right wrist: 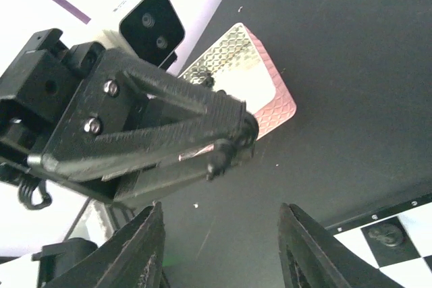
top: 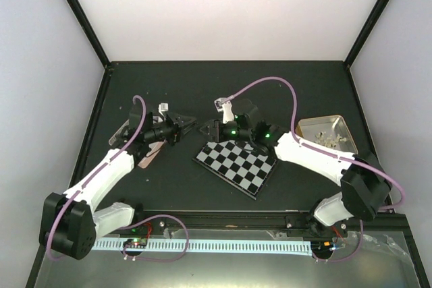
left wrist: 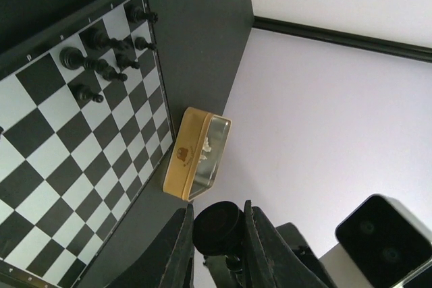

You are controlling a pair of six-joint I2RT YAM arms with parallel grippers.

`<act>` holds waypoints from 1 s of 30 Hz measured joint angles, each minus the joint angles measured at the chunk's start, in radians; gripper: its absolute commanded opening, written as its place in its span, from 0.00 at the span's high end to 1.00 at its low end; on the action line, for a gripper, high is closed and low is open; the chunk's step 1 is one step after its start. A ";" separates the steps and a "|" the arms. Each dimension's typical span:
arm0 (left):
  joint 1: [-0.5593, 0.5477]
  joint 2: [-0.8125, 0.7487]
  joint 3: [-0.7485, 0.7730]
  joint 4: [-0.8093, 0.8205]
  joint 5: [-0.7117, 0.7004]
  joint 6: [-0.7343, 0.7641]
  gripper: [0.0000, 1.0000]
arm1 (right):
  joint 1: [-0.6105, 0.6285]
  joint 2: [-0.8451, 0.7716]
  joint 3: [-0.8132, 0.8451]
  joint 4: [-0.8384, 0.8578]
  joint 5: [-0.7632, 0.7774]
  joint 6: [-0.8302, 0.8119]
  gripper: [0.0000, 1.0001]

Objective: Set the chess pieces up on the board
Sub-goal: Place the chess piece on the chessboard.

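The board [top: 236, 164] lies tilted at the table's middle. In the left wrist view several black chess pieces [left wrist: 101, 59] stand at the board's [left wrist: 61, 166] far corner. My left gripper [top: 181, 130] hovers left of the board, shut on a black chess piece [left wrist: 217, 228]. The right wrist view shows that piece [right wrist: 229, 150] sticking out of the left gripper's tips. My right gripper [top: 204, 128] is open and empty [right wrist: 221, 207], facing the left gripper just beyond the board's far corner [right wrist: 398, 241]. Pale pieces [top: 331, 139] lie in the right tin.
A metal tin [top: 327, 133] stands right of the board and shows gold-sided in the left wrist view [left wrist: 196, 154]. A pink-rimmed tin [top: 135, 145] lies under the left arm and shows in the right wrist view [right wrist: 250, 72]. Black frame posts edge the table.
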 measured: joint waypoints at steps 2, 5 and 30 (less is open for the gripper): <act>-0.016 0.000 0.000 0.002 -0.003 -0.013 0.87 | 0.002 0.013 0.023 -0.021 0.019 -0.010 0.57; -0.036 0.000 0.000 0.003 -0.005 -0.029 0.87 | 0.003 0.027 0.051 -0.047 0.049 -0.029 0.64; -0.071 -0.041 0.018 -0.051 -0.079 0.019 0.37 | 0.012 0.043 0.097 -0.145 0.148 -0.121 0.99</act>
